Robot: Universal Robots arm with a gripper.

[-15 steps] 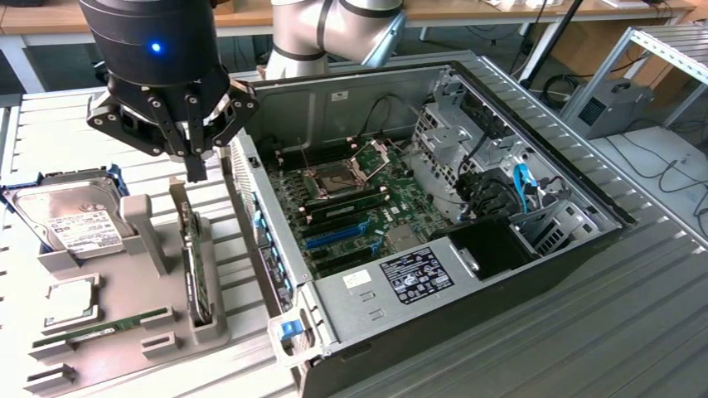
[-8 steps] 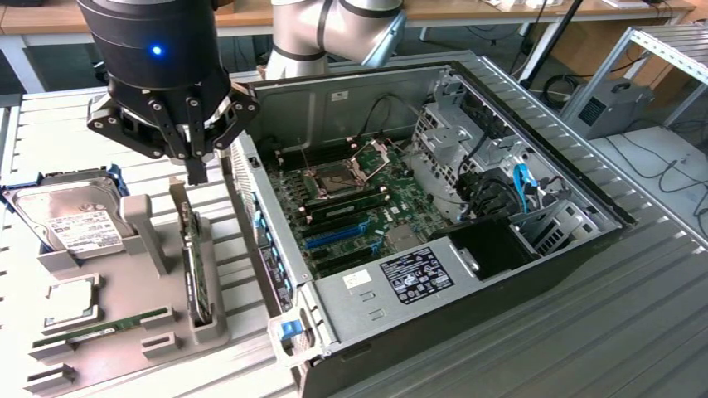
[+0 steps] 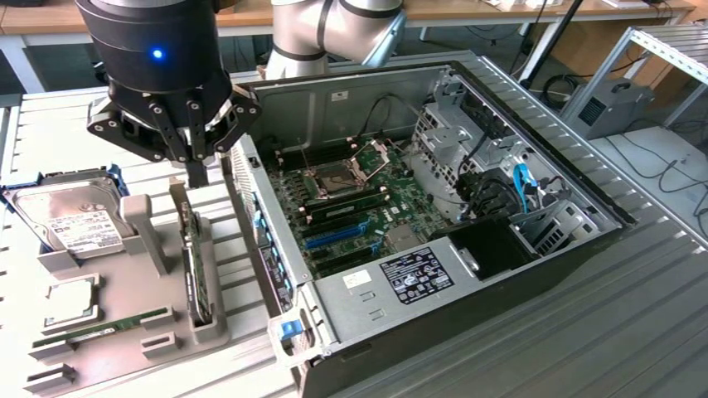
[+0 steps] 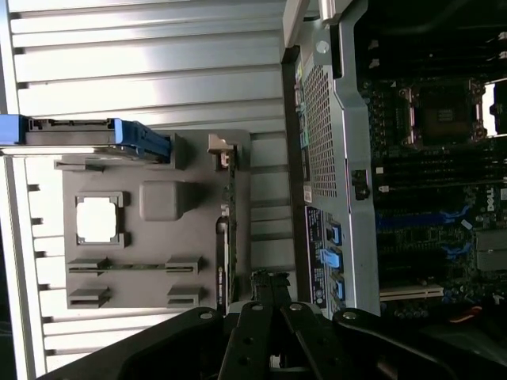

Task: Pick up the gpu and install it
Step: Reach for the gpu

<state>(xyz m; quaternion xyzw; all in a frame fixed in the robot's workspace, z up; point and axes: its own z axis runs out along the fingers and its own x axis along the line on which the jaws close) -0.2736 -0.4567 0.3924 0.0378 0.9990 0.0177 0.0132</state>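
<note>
Exterior view: on the gray holder, the gpu stands on edge in its slot; the gripper, fingers pressed together, hangs just over its far end, beside the open computer case.

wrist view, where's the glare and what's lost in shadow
Wrist view: the square chip in the grey tray is washed out white and the table slats glare in bands, while the computer case interior sits dark. Exterior view: light is even, the motherboard plainly lit.
</note>
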